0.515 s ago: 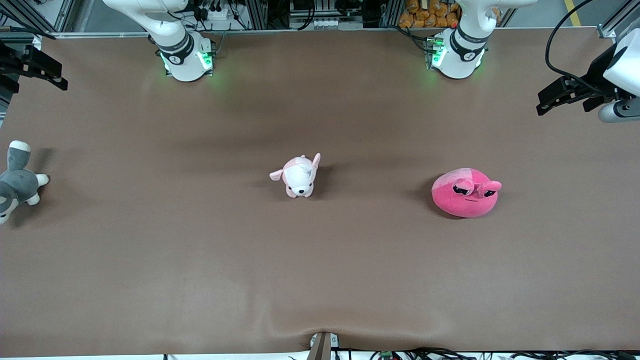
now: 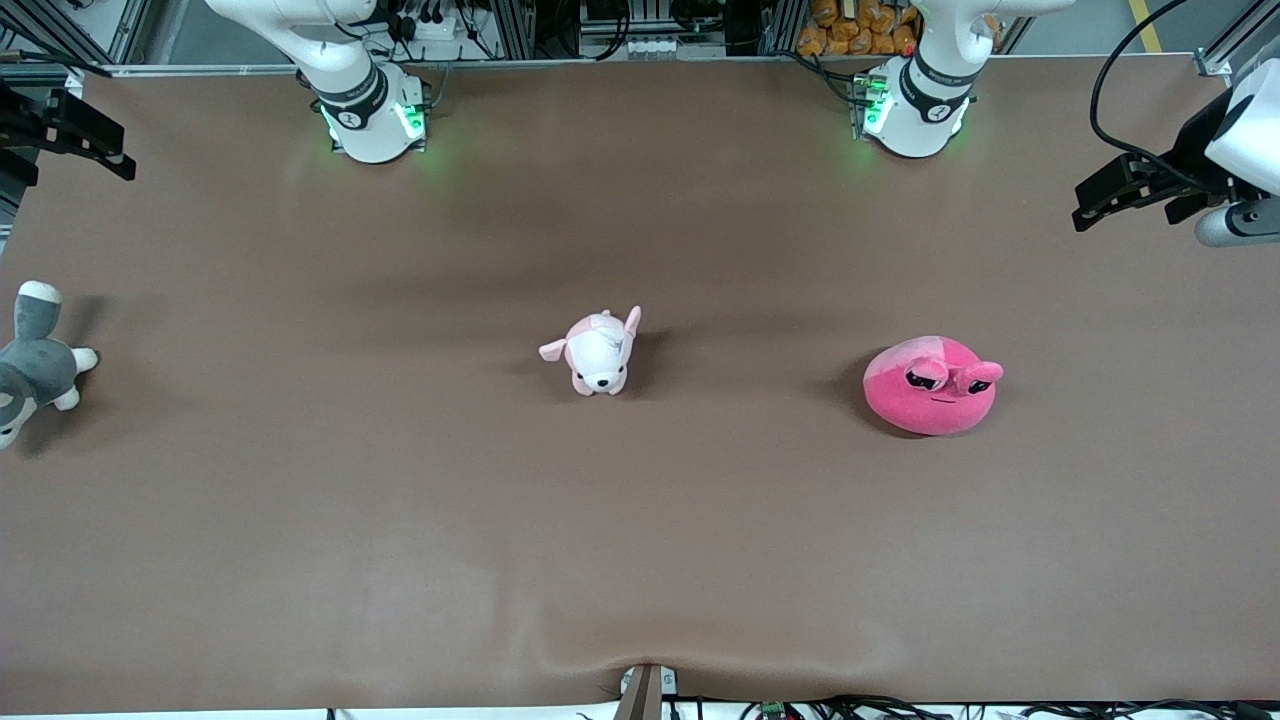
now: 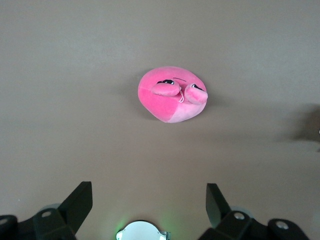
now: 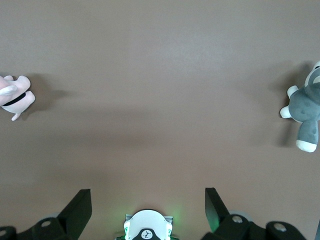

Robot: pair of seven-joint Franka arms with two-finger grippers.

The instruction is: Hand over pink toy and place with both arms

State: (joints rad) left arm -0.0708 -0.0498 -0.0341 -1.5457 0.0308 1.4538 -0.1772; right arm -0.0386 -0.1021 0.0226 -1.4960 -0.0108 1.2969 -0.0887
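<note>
Nothing moved, both pincers (image 3: 149,205) (image 4: 148,202) wide open and empty, pink toy (image 2: 931,385) unobstructed, puppy plush (image 2: 598,352) well apart.

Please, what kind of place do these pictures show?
Probably a robotics lab workbench. Two white arm bases are bolted along a brown-covered table, metal framing and cables line its edge, and plush toys such as the pink toy lie on it.

Both arms are glossy white with black joint rings; the right arm's base (image 2: 365,110) sits at the frame's upper left, the left arm's base (image 2: 915,105) at the upper right, each lit by green lights and bearing a small round mark on the black collar; the left gripper (image 2: 1135,190) is matt black, angular, with a black cable looping above; its silver wrist section shows beside it; wedge-shaped black fingers (image 3: 80,202) appear in both wrist views.
</note>
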